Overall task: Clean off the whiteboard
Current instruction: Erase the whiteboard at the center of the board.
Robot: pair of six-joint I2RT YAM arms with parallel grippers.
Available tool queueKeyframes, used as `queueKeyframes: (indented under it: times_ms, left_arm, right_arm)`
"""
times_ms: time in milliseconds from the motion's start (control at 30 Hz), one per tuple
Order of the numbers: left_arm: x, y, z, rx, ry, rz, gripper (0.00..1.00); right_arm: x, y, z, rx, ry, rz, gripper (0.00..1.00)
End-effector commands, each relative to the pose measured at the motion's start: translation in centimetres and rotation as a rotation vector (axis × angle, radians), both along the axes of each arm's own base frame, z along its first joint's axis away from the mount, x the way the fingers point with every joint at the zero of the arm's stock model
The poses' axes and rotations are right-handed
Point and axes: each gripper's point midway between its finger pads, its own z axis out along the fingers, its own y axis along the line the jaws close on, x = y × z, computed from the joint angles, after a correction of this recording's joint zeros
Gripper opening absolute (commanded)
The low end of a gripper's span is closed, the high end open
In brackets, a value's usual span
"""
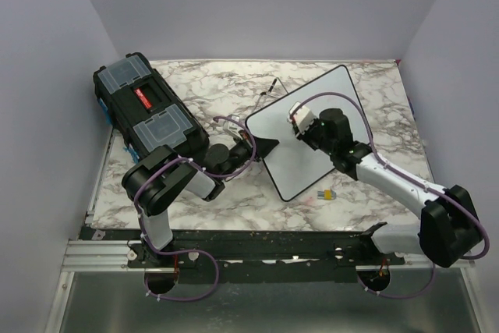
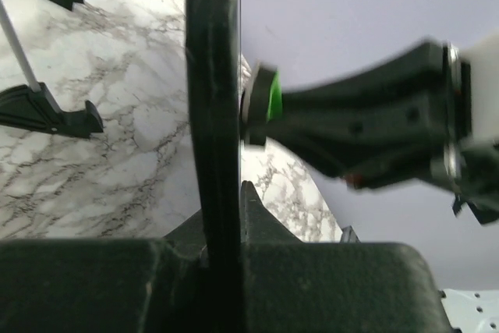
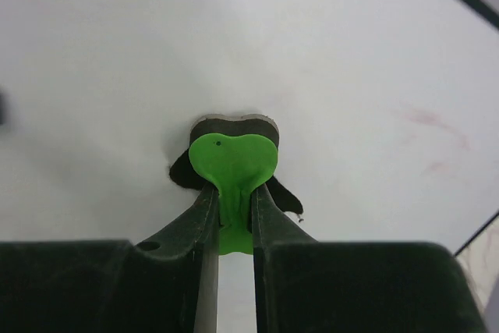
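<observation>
The whiteboard (image 1: 290, 163) stands tilted up off the marble table, its white face showing no blue writing. My left gripper (image 1: 265, 146) is shut on its left edge; in the left wrist view the black frame (image 2: 212, 76) runs up from between the jaws of the left gripper (image 2: 226, 220). My right gripper (image 1: 300, 118) is shut on a green eraser (image 3: 234, 163), whose dark pad (image 3: 234, 124) presses flat on the whiteboard (image 3: 351, 52). The eraser (image 2: 273, 99) also shows against the frame. Faint reddish smudges (image 3: 433, 126) remain at right.
A black toolbox (image 1: 148, 111) with clear lid compartments lies at the back left. A small yellow and grey object (image 1: 327, 194) sits on the table below the board. A thin dark stick (image 1: 273, 87) lies behind the board. Lavender walls enclose the table.
</observation>
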Motion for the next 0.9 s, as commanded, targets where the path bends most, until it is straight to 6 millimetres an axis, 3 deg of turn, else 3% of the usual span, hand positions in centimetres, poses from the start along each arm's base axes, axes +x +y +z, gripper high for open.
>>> queueKeyframes:
  times_ms: [0, 100, 200, 267, 333, 533, 767, 867]
  left_arm:
    - [-3.2, -1.2, 8.0, -0.206, -0.18, -0.137, 0.0]
    - [-3.2, -1.2, 8.0, -0.206, -0.18, -0.133, 0.0]
    - [-3.1, -1.2, 8.0, -0.209, -0.175, -0.13, 0.0]
    - [-3.0, -1.2, 7.9, -0.21, -0.17, -0.126, 0.0]
    - [-3.0, -1.1, 7.9, -0.211, -0.167, -0.121, 0.0]
    - [-3.0, -1.0, 8.0, -0.217, -0.164, -0.119, 0.0]
    - [-3.1, -0.9, 8.1, -0.215, -0.168, -0.12, 0.0]
    - [-3.2, -0.9, 8.1, -0.215, -0.169, -0.125, 0.0]
  right_arm:
    - [3.5, -2.4, 3.1, 0.049, -0.131, -0.169, 0.01]
    - [-0.2, 0.8, 0.5, 0.021, 0.06, 0.105, 0.01]
    - [-6.1, 2.9, -2.1, 0.017, 0.257, 0.387, 0.01]
    - [-8.9, 3.2, -3.6, -0.013, 0.299, 0.485, 0.01]
    - [-10.4, 2.2, -5.6, -0.065, 0.314, 0.505, 0.01]
    - [-9.3, -2.0, -7.6, -0.178, 0.275, 0.292, 0.01]
    - [-5.3, -7.9, -6.5, -0.13, 0.163, 0.01, 0.01]
    - [-3.2, -11.9, -6.1, -0.089, 0.125, -0.12, 0.01]
